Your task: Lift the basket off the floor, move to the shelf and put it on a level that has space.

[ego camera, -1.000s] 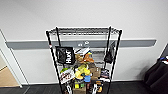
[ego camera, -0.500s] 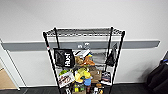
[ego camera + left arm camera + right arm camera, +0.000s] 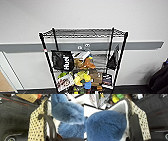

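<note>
Basket (image 3: 37,125), carried clear of the floor (image 3: 13,115) facing the shelf (image 3: 83,62), needs raising to its bare top level (image 3: 85,32); neither claw's opening is discernible.

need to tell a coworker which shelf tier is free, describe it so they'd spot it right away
Against the white wall stands a tall black wire rack. Its topmost tier is a flat wire grid between the post tops. Unlike the cluttered tiers below, it shows nothing on it.
</note>
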